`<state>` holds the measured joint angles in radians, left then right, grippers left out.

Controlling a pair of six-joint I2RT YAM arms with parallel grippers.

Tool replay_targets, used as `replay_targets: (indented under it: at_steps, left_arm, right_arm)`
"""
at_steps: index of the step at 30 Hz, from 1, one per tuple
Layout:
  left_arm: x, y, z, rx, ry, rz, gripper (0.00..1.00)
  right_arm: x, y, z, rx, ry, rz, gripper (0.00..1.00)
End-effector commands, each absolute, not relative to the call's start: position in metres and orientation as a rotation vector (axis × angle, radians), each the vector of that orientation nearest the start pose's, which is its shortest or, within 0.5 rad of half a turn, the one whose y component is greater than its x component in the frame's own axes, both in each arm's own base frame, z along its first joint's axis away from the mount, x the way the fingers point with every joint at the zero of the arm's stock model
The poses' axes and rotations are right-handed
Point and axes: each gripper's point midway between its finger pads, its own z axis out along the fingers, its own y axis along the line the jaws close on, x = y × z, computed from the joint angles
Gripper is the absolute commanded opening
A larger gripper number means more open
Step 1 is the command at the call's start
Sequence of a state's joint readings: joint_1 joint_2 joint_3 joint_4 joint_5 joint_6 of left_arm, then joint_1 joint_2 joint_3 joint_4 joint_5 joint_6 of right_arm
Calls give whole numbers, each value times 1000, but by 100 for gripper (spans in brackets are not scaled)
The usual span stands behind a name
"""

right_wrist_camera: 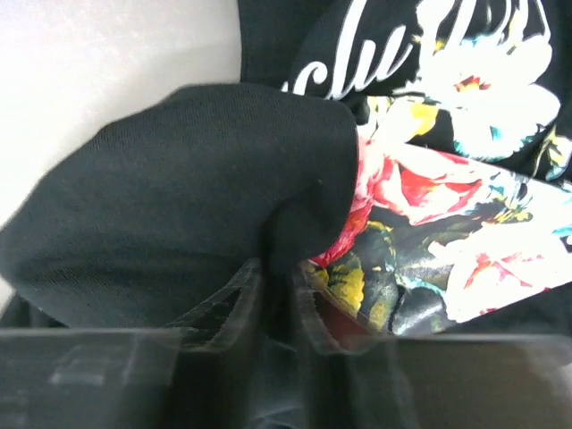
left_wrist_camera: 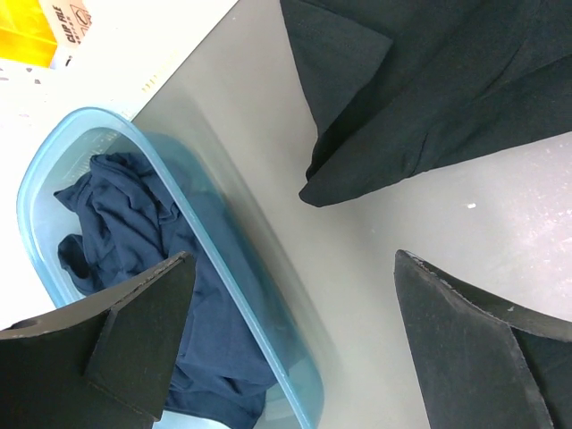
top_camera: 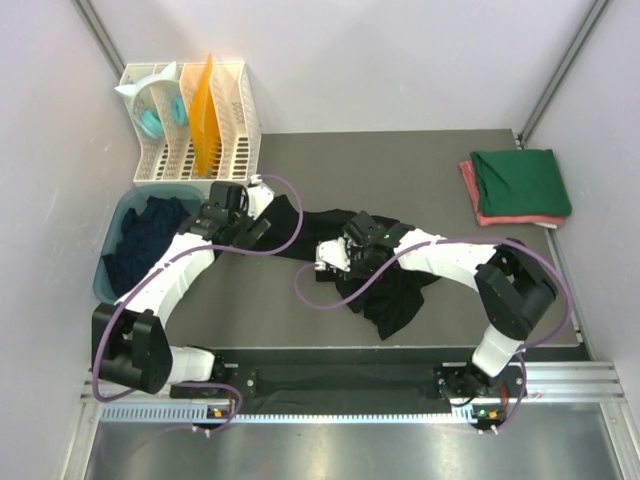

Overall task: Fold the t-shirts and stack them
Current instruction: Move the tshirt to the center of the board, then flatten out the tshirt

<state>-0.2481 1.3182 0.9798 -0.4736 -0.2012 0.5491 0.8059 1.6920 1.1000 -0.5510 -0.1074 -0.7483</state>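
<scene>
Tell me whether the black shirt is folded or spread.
Not folded: the black shirt lies crumpled, a bunch of it pinched by the right gripper.

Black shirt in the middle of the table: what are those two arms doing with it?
The right gripper pinches a fold of the black t-shirt, which lies rumpled. The left gripper hangs open by the blue tub holding a navy shirt. A green shirt sits folded on a red shirt at the far right.

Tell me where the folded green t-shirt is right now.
In the top view, the folded green t-shirt lies at the far right corner of the table, stacked on the pinkish-red t-shirt.
</scene>
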Motion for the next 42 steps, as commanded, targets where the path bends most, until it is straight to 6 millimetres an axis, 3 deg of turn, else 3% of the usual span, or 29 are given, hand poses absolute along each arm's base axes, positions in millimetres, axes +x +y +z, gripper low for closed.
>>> replay_targets:
  at_steps: [1, 6, 9, 11, 15, 18, 19, 21, 22, 26, 27, 28, 29, 30, 31, 32, 33, 34, 35, 36, 37, 38, 39, 41, 42]
  left_arm:
    - [361, -33, 166, 807, 2166, 364, 97]
    - [363, -35, 164, 816, 2162, 347, 97]
    - [365, -39, 164, 817, 2157, 327, 96]
    - [367, -40, 165, 814, 2154, 320, 96]
    - [372, -43, 165, 808, 2148, 307, 96]
    - [373, -47, 162, 811, 2150, 282, 96]
    - [373, -48, 161, 811, 2153, 275, 96]
    - [374, -50, 159, 818, 2155, 262, 96]
    - [374, -51, 158, 818, 2156, 258, 96]
    - [378, -54, 158, 825, 2149, 243, 96]
    - [378, -54, 158, 827, 2149, 239, 96]
    - [380, -55, 157, 826, 2152, 234, 96]
    - [380, -56, 158, 827, 2150, 231, 96]
    - [380, -56, 157, 827, 2153, 228, 96]
    - [379, -57, 157, 827, 2155, 225, 96]
    - [379, -56, 157, 823, 2158, 225, 96]
    - [379, -56, 159, 818, 2150, 229, 96]
    - [377, -54, 158, 812, 2154, 241, 96]
    - [377, -52, 159, 808, 2152, 253, 96]
    - [378, -51, 162, 792, 2140, 260, 96]
    - [376, -48, 159, 783, 2145, 279, 96]
    - [376, -47, 158, 778, 2147, 281, 96]
    - [375, -46, 157, 768, 2149, 287, 96]
    - [374, -44, 154, 746, 2156, 291, 96]
    - [373, -44, 152, 741, 2162, 285, 96]
  right_arm:
    - [283, 259, 69, -1843, 1867, 65, 2]
    - [303, 251, 103, -1804, 1802, -86, 0]
    - [321, 240, 139, -1766, 1674, -235, 0]
    - [335, 223, 152, -1762, 1610, -381, 0]
    - [375, 191, 206, -1583, 1513, -625, 0]
    - [400, 158, 228, -1512, 1473, -799, 0]
    - [410, 141, 232, -1511, 1462, -872, 0]
    - [424, 126, 242, -1455, 1431, -947, 0]
    - [429, 110, 239, -1465, 1435, -999, 0]
    - [450, 83, 232, -1433, 1394, -1155, 0]
    - [459, 82, 234, -1376, 1362, -1198, 2]
    - [462, 72, 229, -1376, 1370, -1259, 12]
    - [466, 70, 230, -1352, 1373, -1284, 35]
    - [470, 66, 232, -1305, 1390, -1319, 45]
    - [471, 66, 233, -1271, 1416, -1300, 53]
    - [469, 68, 219, -1335, 1475, -1263, 65]
    - [469, 79, 235, -1248, 1499, -1155, 70]
    - [467, 87, 237, -1249, 1532, -1081, 75]
    - [455, 91, 218, -1354, 1624, -994, 79]
    - [454, 113, 238, -1292, 1637, -841, 82]
    - [448, 124, 237, -1317, 1664, -753, 84]
    - [428, 130, 219, -1434, 1747, -648, 84]
    - [420, 159, 229, -1435, 1726, -486, 85]
    - [388, 178, 213, -1578, 1758, -328, 85]
    - [371, 202, 213, -1637, 1712, -236, 85]
